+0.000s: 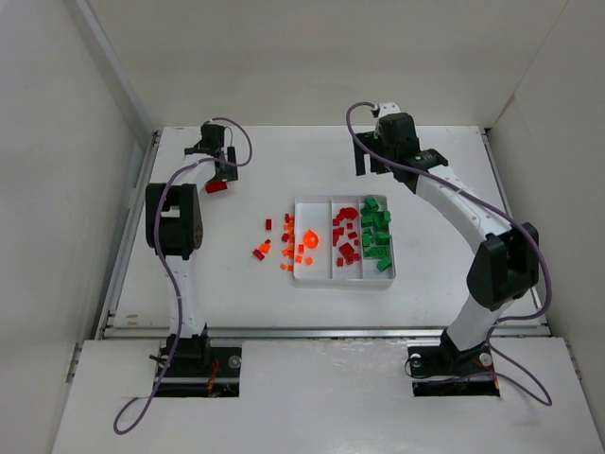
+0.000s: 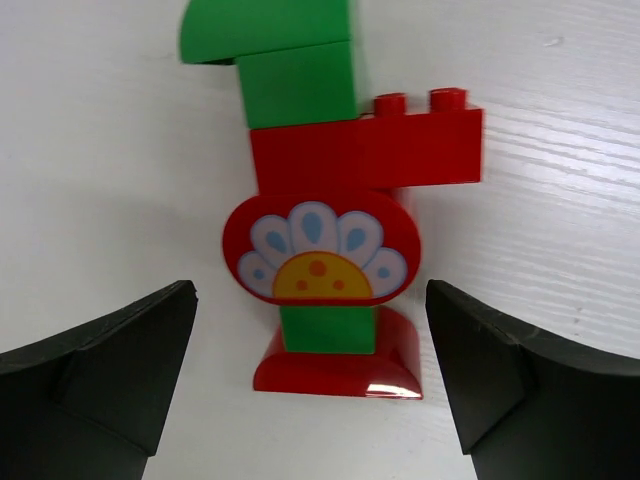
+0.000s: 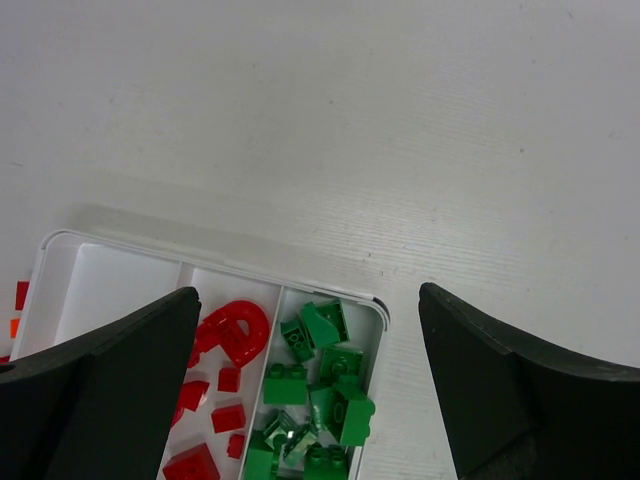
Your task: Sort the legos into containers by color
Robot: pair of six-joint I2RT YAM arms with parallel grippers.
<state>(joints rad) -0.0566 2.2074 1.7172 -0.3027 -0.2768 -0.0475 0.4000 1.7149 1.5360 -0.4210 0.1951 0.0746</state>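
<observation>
the stacked red-and-green lego [image 2: 325, 250] lies on the worktop [image 1: 444, 189], upper left of the top view, well apart from the tray [image 1: 310, 208]. my left hand [image 2: 310, 300] straddles it, wide open and empty. i judge closing on it comes next. my right hand [image 3: 308, 300] is open and empty too.

I see the tray [image 1: 299, 248] near the middle of the worktop [image 1: 454, 189], with its three compartments side by side. A few bricks lie at the near end of the left compartment [image 1: 313, 212]. More lie in the middle compartment [image 1: 341, 271], and the right compartment [image 1: 370, 272] holds a full pile. Loose legos [image 1: 281, 244] lie on the worktop just left of the tray. Well off to the left and farther back, a stack of bricks [image 2: 325, 250] lies flat on the worktop between the fingers [image 2: 120, 370] of my left hand [image 1: 219, 173]. My right hand [image 1: 371, 163] hangs behind the tray's far end, apart from it.
</observation>
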